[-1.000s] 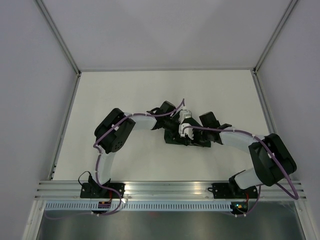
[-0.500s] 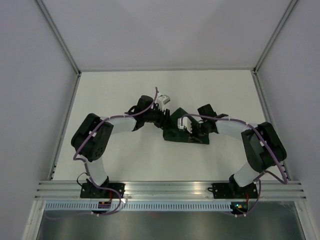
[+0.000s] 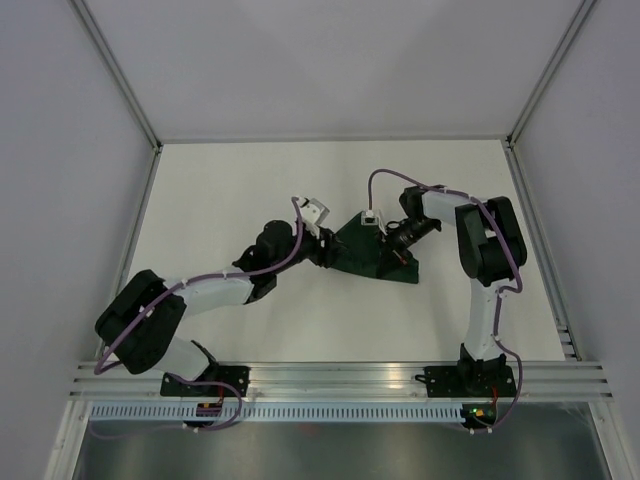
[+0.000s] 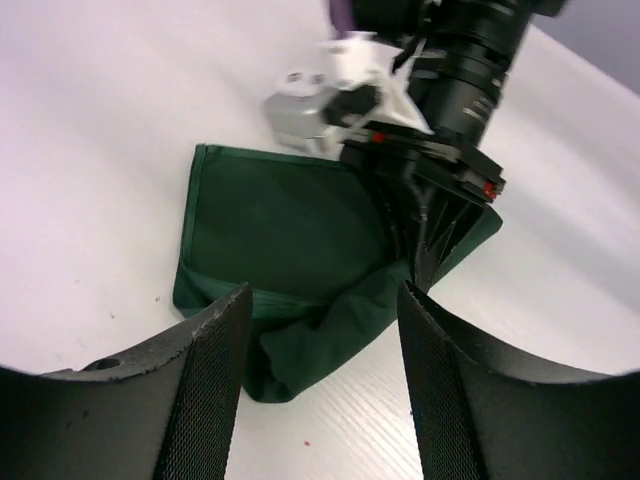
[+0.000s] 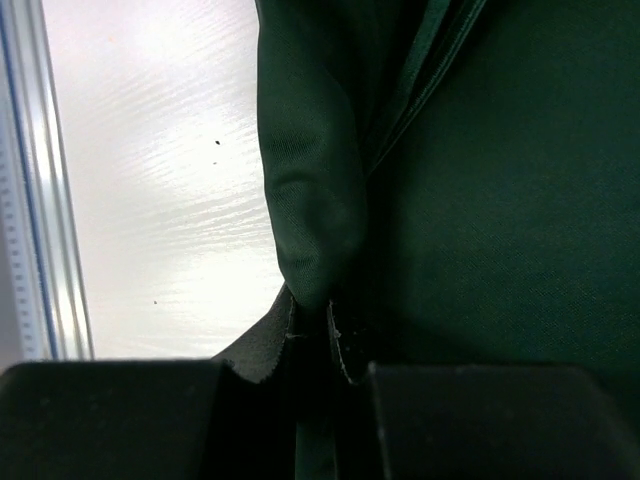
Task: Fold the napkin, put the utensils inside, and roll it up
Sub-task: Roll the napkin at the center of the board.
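The green napkin (image 3: 368,258) sits half-folded and bunched mid-frame on the bench (image 3: 230,180), right fingers (image 5: 258,350) pinching a fold of it, left fingers (image 4: 215,380) spread wide right beside it.

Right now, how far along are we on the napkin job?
Done: the napkin lies partly folded, its layers bunched along one edge. In hand: the right gripper pinches a bunched fold, while the left gripper stands open by the cloth, holding nothing. Left: no utensils show in any view, and the rolling has not begun.
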You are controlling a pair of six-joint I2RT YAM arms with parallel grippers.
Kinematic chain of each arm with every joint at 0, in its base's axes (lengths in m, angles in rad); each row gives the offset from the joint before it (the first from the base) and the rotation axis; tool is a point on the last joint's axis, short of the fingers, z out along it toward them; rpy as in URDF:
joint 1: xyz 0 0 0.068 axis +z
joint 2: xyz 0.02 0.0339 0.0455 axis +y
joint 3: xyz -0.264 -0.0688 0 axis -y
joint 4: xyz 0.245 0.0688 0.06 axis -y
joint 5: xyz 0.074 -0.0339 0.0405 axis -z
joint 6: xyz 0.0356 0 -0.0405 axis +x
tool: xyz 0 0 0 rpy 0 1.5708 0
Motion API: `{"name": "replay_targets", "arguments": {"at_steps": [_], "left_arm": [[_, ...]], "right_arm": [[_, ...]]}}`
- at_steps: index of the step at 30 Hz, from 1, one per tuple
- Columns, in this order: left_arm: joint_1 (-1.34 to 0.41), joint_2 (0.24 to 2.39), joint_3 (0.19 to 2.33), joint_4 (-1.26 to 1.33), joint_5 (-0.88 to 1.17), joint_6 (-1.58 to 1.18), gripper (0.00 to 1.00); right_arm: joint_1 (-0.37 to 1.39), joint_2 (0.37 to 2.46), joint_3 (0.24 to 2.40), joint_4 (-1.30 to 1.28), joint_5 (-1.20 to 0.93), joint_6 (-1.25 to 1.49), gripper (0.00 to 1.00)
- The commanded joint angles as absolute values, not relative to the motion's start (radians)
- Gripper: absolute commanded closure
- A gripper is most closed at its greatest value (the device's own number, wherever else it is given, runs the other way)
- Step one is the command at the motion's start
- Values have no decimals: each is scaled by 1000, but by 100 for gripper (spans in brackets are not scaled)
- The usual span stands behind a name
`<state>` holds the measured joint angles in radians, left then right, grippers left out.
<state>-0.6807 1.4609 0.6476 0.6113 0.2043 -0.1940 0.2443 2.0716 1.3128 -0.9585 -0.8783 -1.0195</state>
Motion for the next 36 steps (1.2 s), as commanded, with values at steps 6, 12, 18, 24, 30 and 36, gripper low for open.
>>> {"name": "replay_targets", "arguments": {"at_steps": [6, 12, 18, 24, 30, 36], "left_arm": [[-961, 1535, 664, 698, -90, 363, 28], [-1028, 1680, 707, 701, -86, 610, 15], [-1043, 1776, 738, 713, -25, 793, 8], [-1043, 1841, 798, 652, 46, 854, 9], [-1042, 1894, 868, 506, 118, 867, 20], [-1037, 1931, 914, 390, 167, 822, 33]], "right_arm": [[226, 2252, 1407, -1072, -764, -1078, 100], [224, 2278, 1436, -1094, -769, -1077, 100], [221, 2289, 1450, -1111, -773, -1081, 99], [219, 2298, 1460, -1124, -775, -1086, 100], [218, 2307, 1471, -1143, -778, -1095, 100], [215, 2319, 1485, -1166, -784, -1106, 100]]}}
